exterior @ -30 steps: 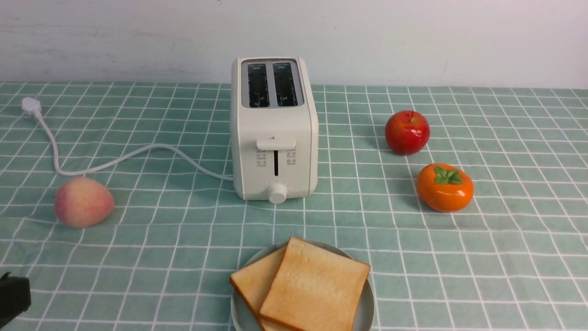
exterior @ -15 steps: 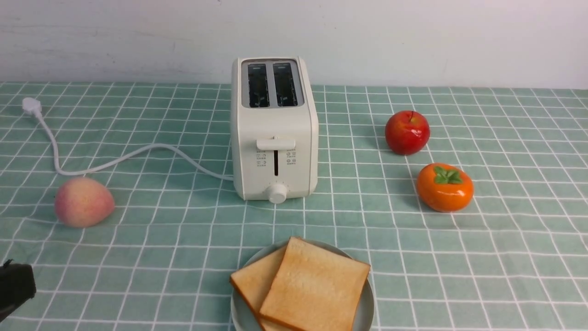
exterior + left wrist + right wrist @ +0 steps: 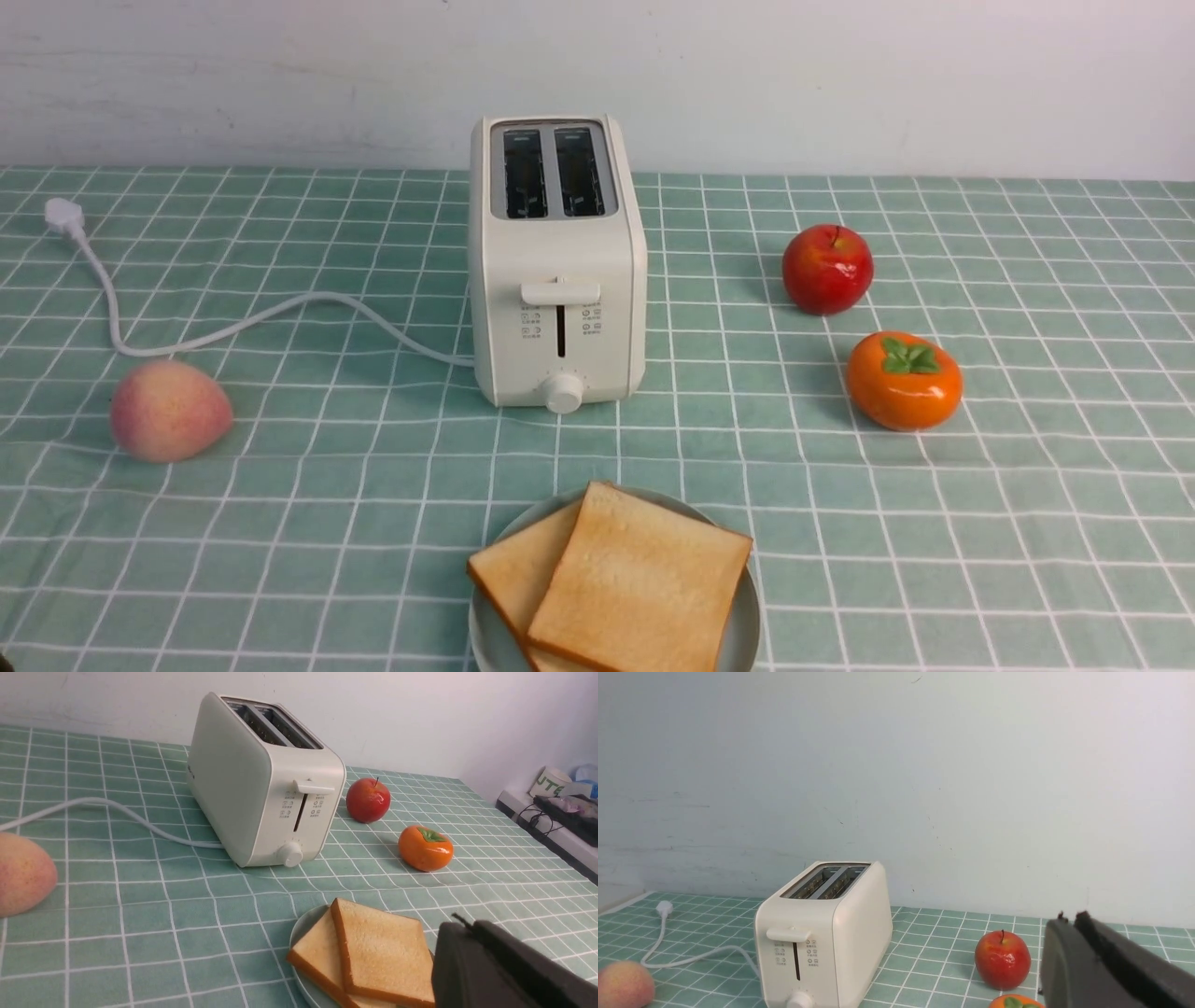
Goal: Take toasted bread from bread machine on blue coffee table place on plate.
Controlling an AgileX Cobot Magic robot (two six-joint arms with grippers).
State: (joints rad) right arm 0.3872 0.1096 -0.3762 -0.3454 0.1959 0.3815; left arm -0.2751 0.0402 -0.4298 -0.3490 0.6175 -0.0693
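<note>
looked like staged kitchen mock-up in lab or office room. counter (image 3: 1027,523) wore teal checked cloth against bare white wall (image 3: 840,75). bread machine (image 3: 557,271) stood unplugged, plug (image 3: 63,216) lying loose. glossy fake-looking fruit (image 3: 827,269) around. side shelf (image 3: 551,826) held cables, paper cup (image 3: 551,781).

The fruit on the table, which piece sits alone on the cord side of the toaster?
The peach. It lies alone to the left of the bread machine, near the white cord; the red apple and orange persimmon sit together on the right.
</note>
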